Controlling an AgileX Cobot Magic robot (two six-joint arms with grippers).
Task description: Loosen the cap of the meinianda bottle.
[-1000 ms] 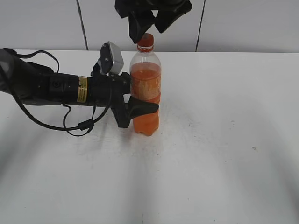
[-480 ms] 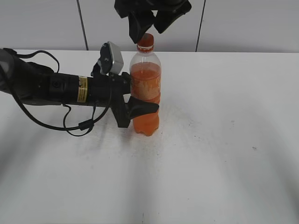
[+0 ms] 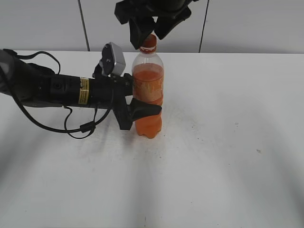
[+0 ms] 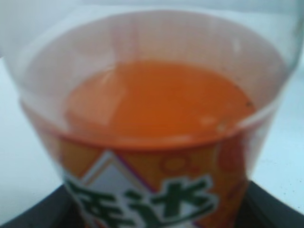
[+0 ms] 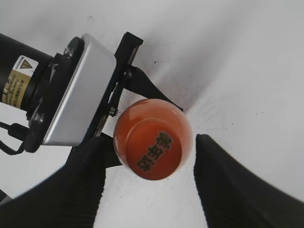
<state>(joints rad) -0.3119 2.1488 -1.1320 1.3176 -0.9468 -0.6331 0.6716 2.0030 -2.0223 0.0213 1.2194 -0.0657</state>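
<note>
My right gripper (image 5: 151, 183): jaws open, straddling cap (image 5: 153, 145), no contact seen, holds nothing.
My left gripper (image 3: 142, 110): clamped on meinianda bottle (image 3: 147, 95) waist; bottle upright on table (image 3: 228, 142).
Step, by my read: pre-grasp on cap.
Next: lower slightly, close on cap, twist; left must hold firm vs. rotation.

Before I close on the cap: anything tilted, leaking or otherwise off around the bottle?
Nothing stands out. The meinianda bottle stands upright on the table, clamped at its waist by the left hand. The cap sits square between the open fingers of the right hand, untouched. No spill shows.
</note>
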